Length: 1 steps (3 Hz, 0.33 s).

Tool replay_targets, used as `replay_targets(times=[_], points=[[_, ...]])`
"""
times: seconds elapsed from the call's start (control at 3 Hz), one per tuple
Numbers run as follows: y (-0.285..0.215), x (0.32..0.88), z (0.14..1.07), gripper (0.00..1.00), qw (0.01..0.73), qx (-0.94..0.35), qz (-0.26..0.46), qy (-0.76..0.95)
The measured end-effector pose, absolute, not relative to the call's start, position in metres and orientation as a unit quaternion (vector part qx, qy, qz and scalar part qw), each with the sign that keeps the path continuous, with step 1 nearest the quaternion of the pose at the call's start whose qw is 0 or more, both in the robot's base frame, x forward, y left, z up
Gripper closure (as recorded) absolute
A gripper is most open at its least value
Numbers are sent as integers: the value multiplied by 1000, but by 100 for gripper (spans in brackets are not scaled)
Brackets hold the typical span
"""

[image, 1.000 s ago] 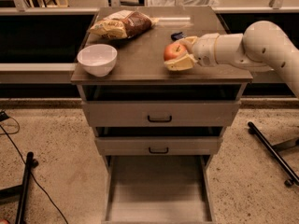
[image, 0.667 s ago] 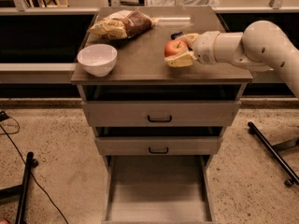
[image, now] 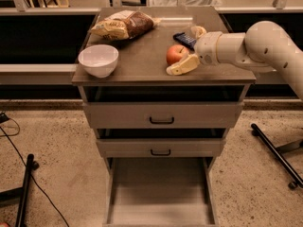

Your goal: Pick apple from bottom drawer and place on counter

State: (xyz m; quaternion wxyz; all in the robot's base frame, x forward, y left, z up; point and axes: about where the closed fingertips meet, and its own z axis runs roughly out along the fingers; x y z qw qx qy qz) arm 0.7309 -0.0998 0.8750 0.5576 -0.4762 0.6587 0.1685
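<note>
The apple [image: 176, 54] rests on the counter [image: 142, 63], right of middle and fairly close to the near edge, so I judge the placing nearly done. My gripper [image: 183, 50] is spread wide around it, one finger near, one beyond. Next I should back off rightward without nudging it. The bottom drawer [image: 161, 193] stands open; the white bowl [image: 98, 59] is well apart, left.
</note>
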Motion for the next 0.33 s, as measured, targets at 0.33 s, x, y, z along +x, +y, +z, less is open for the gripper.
replay_targets(times=[0.33], points=[[-100,731,875,0,558,-476,169,659]])
